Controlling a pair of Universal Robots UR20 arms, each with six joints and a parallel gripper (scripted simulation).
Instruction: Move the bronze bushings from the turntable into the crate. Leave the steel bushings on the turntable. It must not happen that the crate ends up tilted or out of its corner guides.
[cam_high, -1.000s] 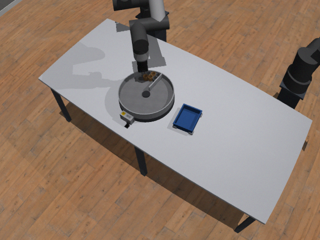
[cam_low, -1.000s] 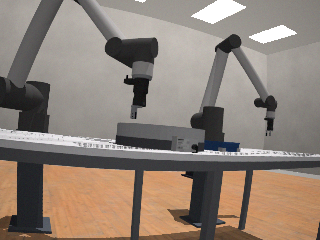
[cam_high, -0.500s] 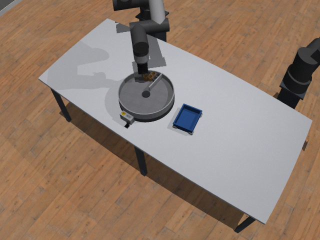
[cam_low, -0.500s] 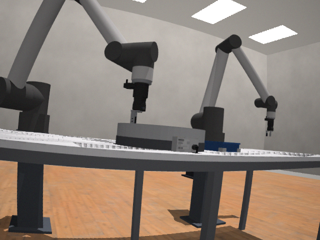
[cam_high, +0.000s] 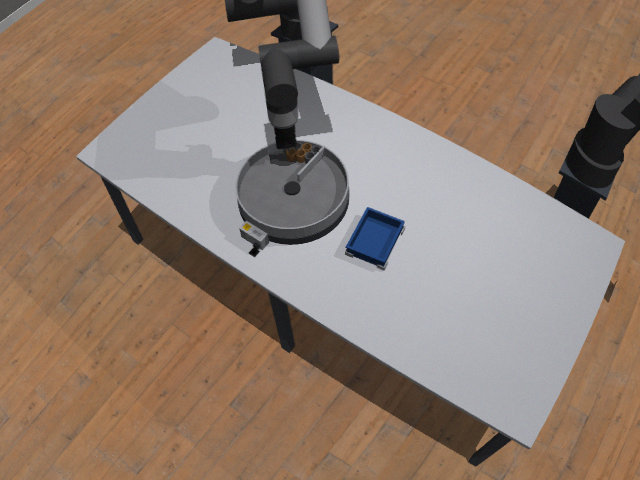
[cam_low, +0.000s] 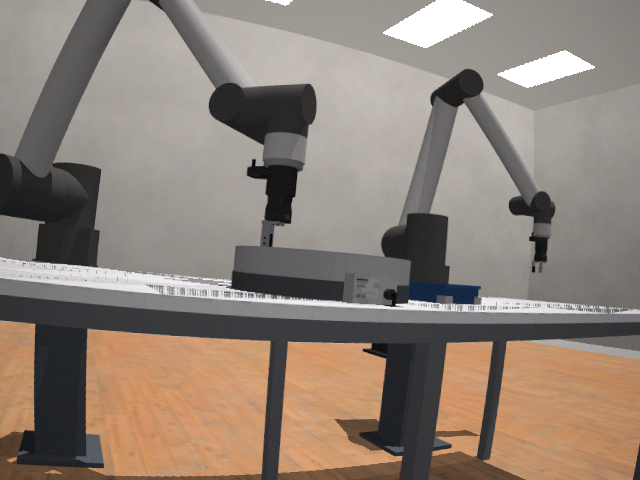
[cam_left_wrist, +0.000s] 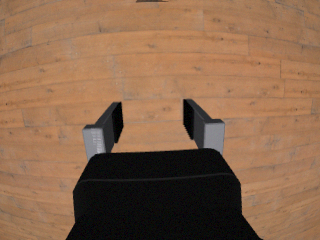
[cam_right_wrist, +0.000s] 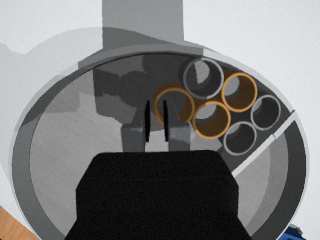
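My right gripper (cam_right_wrist: 156, 112) (cam_low: 267, 242) is open narrowly, pointing down just inside the rim of the turntable (cam_high: 338, 219) (cam_low: 299, 260) (cam_right_wrist: 60, 150). In the right wrist view its fingers appear on either side of the near wall of the leftmost bronze bushing (cam_right_wrist: 161, 94); their height relative to it is unclear. Two more bronze bushings (cam_right_wrist: 221, 120) (cam_right_wrist: 248, 94) stand to its right, among three steel bushings (cam_right_wrist: 214, 82) (cam_right_wrist: 271, 114) (cam_right_wrist: 246, 142). The blue crate (cam_high: 374, 236) (cam_low: 444, 292) is empty and looks level within its corner guides (cam_high: 382, 266). My left gripper (cam_left_wrist: 152, 113) (cam_low: 537, 267) is wide open and empty.
A straight divider (cam_high: 310, 164) (cam_right_wrist: 265, 146) stands beside the bushings on the turntable. A dark hub (cam_high: 292, 188) is at its centre. A small grey box (cam_high: 253, 235) (cam_low: 361, 288) with a yellow patch stands by the turntable's front. The left arm hangs above the floor, away from the crate.
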